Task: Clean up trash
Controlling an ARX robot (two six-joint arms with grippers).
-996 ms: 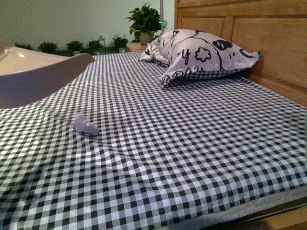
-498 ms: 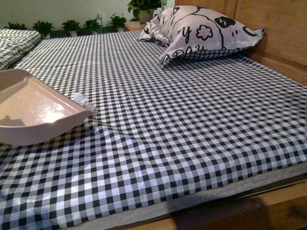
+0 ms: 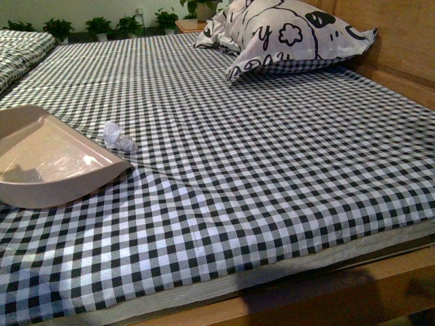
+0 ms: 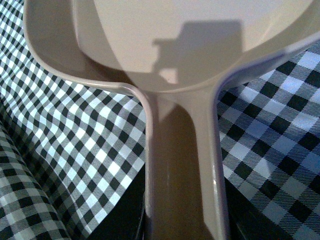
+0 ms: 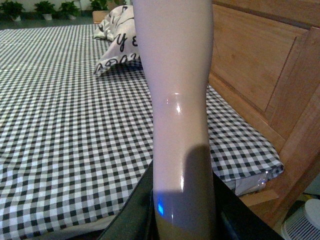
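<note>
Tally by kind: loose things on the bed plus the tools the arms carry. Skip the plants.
trash wad: 1
dustpan: 1
pink tool handle: 1 (its head is out of view)
pillow: 1
Total: 4

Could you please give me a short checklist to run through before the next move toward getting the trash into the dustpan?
1. Left hand grips the dustpan by its handle: ok.
2. Dustpan's open edge faces the trash: ok.
3. Trash inside the dustpan: not ok; it lies on the sheet beside that edge.
4. Right hand grips the pink handle: ok.
5. Handle's working end near the trash: cannot tell; out of view.
6. Pillow away from the trash: ok.
</note>
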